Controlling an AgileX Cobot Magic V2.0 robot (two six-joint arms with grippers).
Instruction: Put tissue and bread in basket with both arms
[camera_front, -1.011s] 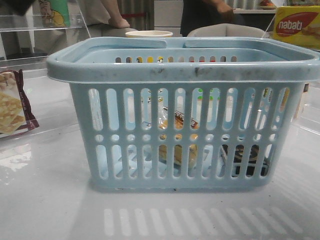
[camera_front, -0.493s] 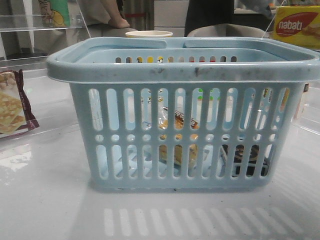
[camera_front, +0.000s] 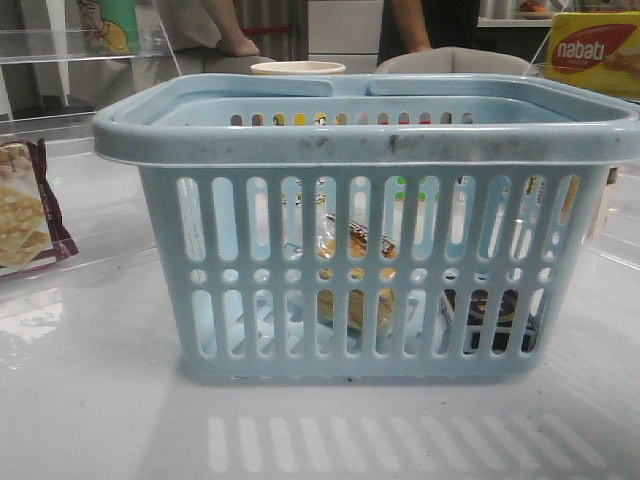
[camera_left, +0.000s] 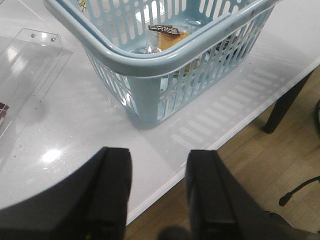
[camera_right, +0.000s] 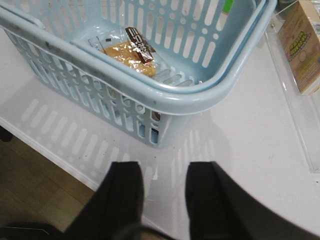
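The light-blue basket (camera_front: 370, 140) stands on the white table in the front view. The bread (camera_front: 355, 300) in its clear wrapper lies inside it, seen through the slots, and shows in the left wrist view (camera_left: 172, 37) and the right wrist view (camera_right: 131, 54). The dark tissue pack (camera_front: 490, 315) lies on the basket floor to the right of the bread. My left gripper (camera_left: 157, 165) is open and empty above the table's front edge, short of the basket (camera_left: 165, 55). My right gripper (camera_right: 164, 177) is open and empty, short of the basket (camera_right: 165, 92). Neither gripper shows in the front view.
A maroon-edged cracker packet (camera_front: 25, 215) lies at the far left. A yellow nabati box (camera_front: 595, 50) stands at the back right. A clear acrylic stand (camera_left: 35, 55) is left of the basket. A beige carton (camera_right: 302, 45) stands right of it. The table edge (camera_left: 210, 145) is near.
A person behind the table has shifted. The basket, bread and tissue have not moved.
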